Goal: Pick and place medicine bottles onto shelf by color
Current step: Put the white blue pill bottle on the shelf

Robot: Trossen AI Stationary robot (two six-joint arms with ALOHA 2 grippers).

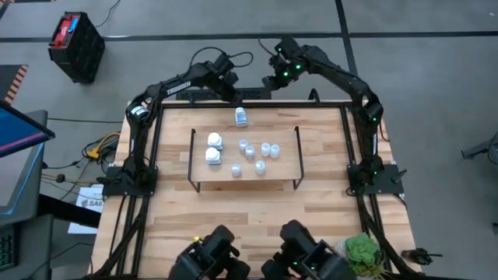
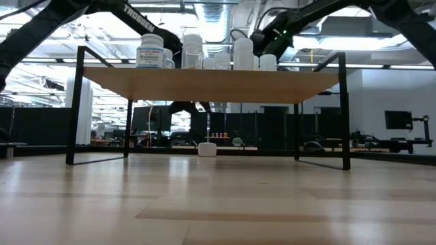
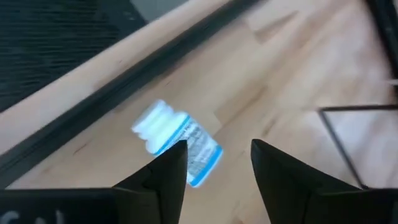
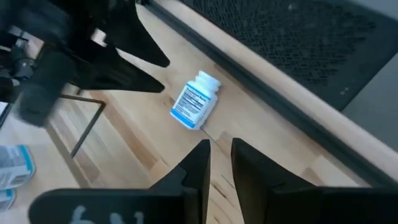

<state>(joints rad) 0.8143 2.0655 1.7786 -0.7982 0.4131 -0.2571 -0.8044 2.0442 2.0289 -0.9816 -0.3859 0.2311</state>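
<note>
Shelf (image 1: 198,173) nearly full; one bottle (image 1: 241,117) left lying on the table.
Left gripper (image 3: 214,171) open over it; right gripper (image 4: 219,163) slightly parted, empty.

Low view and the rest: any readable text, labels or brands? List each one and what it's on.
"TROSSEN", white lettering on the left arm in the high view; it shows again in the low view, only partly legible.
"SA…", cut off, on a paper on the floor left of the table.
Label on the white bottle on the shelf: print too small to read.
Label on the fallen bottle: blurred, unreadable.
</note>
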